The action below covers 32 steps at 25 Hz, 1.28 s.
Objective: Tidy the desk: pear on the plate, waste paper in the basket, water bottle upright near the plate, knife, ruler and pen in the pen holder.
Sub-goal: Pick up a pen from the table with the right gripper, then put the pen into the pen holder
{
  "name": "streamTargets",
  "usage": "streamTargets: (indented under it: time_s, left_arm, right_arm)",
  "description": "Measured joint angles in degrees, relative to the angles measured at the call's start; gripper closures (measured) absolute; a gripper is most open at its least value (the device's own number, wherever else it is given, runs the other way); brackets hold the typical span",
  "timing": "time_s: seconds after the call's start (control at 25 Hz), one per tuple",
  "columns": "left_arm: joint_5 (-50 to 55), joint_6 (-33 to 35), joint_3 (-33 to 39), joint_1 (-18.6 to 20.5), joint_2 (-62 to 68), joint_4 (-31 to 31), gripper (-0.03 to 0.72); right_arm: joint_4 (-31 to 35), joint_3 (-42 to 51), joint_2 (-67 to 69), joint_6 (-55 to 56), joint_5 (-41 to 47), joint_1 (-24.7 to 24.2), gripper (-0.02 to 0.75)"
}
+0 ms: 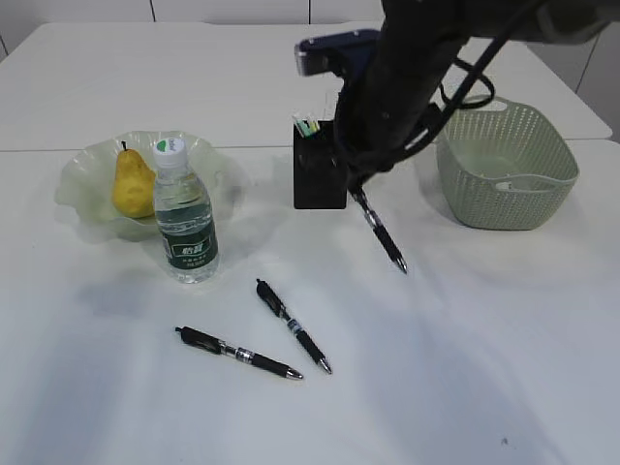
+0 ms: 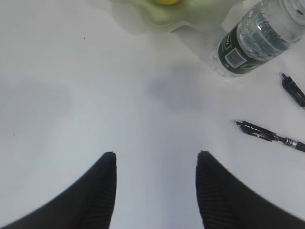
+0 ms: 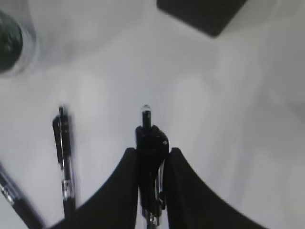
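My right gripper point(image 3: 152, 150) is shut on a black pen point(image 3: 151, 138). In the exterior view that pen point(image 1: 380, 231) hangs tilted above the desk point(image 1: 465, 368), just right of the black pen holder point(image 1: 320, 167). Green and white tips stick out of the holder. Two more pens point(image 1: 237, 352) point(image 1: 294, 326) lie on the desk. The pear point(image 1: 132, 182) sits on the plate point(image 1: 82, 189), and the water bottle point(image 1: 184, 218) stands upright in front of it. My left gripper point(image 2: 156, 153) is open over bare desk. I see no waste paper in the basket point(image 1: 504, 165).
The right arm point(image 1: 397, 77) reaches over the pen holder and hides its right side. The basket stands at the right, close to the desk's far edge. In the left wrist view the bottle point(image 2: 257, 40) and two pens point(image 2: 269, 135) lie ahead to the right.
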Motion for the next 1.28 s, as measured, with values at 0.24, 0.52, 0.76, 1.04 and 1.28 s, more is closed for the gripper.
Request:
streamTargets:
  time_s: [0.24, 0.52, 0.76, 1.04, 1.28]
  left_arm:
    - [0.00, 0.00, 0.00, 0.00, 0.00, 0.00, 0.307]
    - [0.10, 0.00, 0.00, 0.00, 0.00, 0.00, 0.308]
    - [0.37, 0.00, 0.00, 0.00, 0.00, 0.00, 0.308]
    - [0.37, 0.00, 0.00, 0.00, 0.00, 0.00, 0.308]
    - [0.37, 0.00, 0.00, 0.00, 0.00, 0.00, 0.308]
  right_arm:
    - [-4.01, -6.61, 0.00, 0.00, -7.66, 0.00, 0.641]
    - [-5.60, -6.74, 0.00, 0.00, -22.12, -0.23, 0.642]
    - [-6.81, -6.74, 0.00, 0.00, -30.35, -2.54, 0.642]
    - [-6.81, -6.83, 3.21, 0.00, -41.83, -4.18, 0.642]
    - [-6.81, -6.83, 7.63, 0.00, -49.87, -4.18, 0.642]
